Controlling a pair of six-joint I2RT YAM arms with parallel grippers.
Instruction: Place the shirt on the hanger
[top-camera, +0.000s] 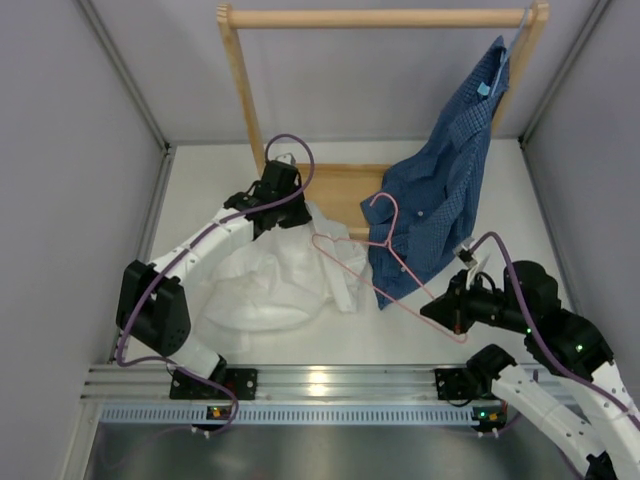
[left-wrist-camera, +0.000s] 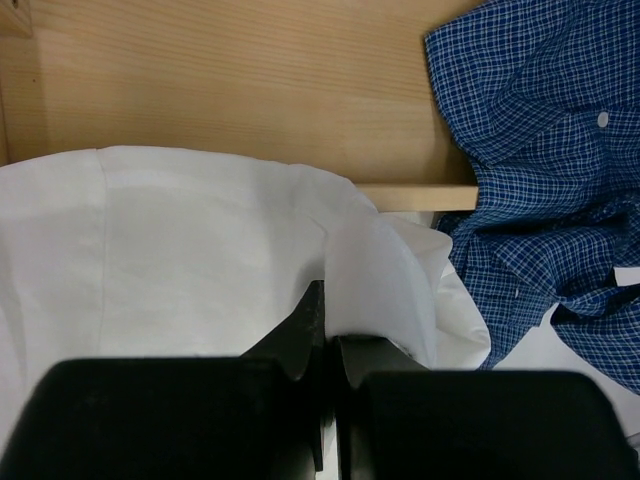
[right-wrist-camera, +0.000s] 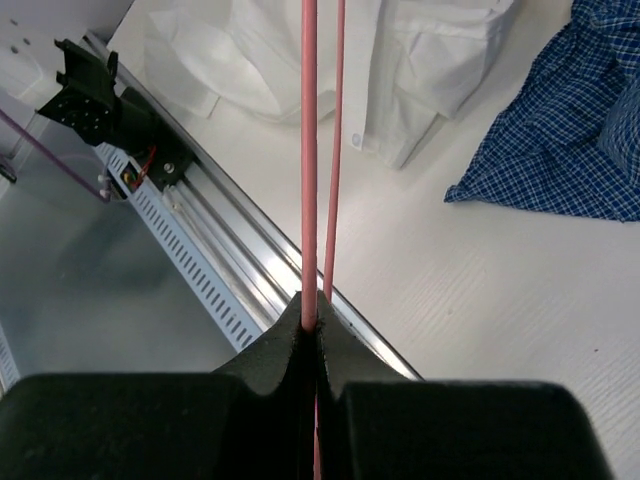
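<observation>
The white shirt (top-camera: 265, 280) lies crumpled on the table at centre left. My left gripper (top-camera: 272, 205) is shut on a fold of the shirt (left-wrist-camera: 200, 260) at its far edge, beside the wooden rack base (left-wrist-camera: 230, 80). The pink hanger (top-camera: 385, 265) is held above the table, its hook toward the rack and one end over the shirt. My right gripper (top-camera: 452, 305) is shut on the hanger's near right corner. In the right wrist view the pink hanger wire (right-wrist-camera: 310, 150) runs straight up from the closed right gripper (right-wrist-camera: 312, 310) toward the shirt (right-wrist-camera: 300, 50).
A wooden clothes rack (top-camera: 380, 18) stands at the back. A dark blue checked shirt (top-camera: 445, 190) hangs from its right end on a pale blue hanger (top-camera: 505, 55) and drapes onto the table. A metal rail (top-camera: 320, 385) runs along the near edge. Grey walls (top-camera: 60, 180) enclose both sides.
</observation>
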